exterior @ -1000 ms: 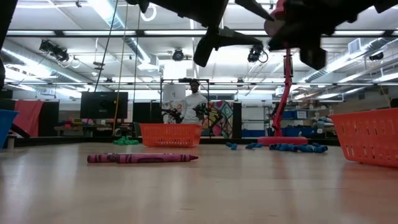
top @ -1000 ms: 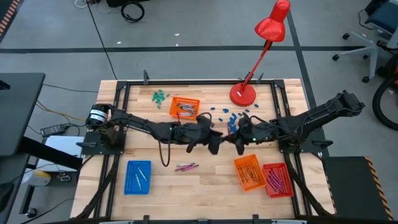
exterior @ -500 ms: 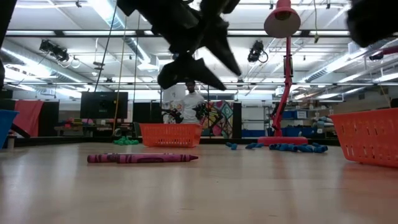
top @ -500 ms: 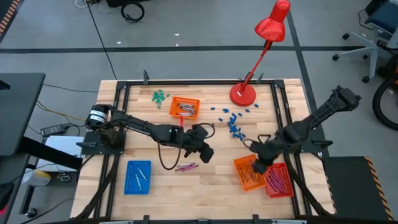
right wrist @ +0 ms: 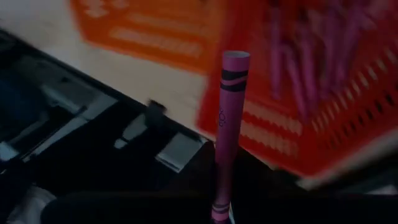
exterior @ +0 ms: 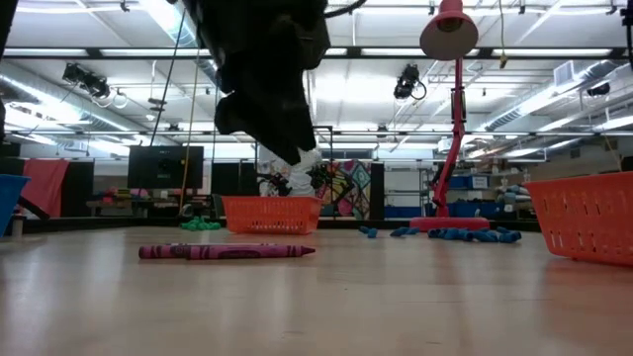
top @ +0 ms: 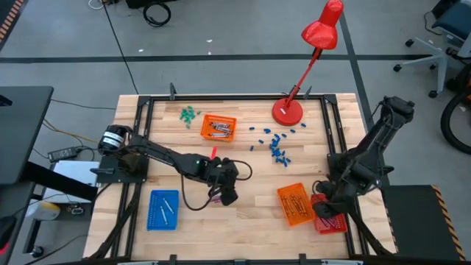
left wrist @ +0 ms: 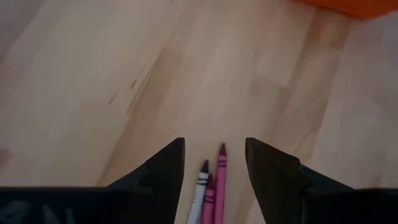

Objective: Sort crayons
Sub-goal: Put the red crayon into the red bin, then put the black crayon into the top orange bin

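Two risks: open left gripper (left wrist: 214, 163) straddles three bunched crayons (left wrist: 211, 186), may grab several; right gripper (right wrist: 221, 214), clamping magenta crayon (right wrist: 227, 124), could miss red basket (top: 327, 211).

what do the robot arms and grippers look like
Both arms are black, jointed and slender. The left arm trails a looping black cable and has a silver-ringed base motor. The left gripper has two dark, wedge-shaped fingers. The right arm is equally black.
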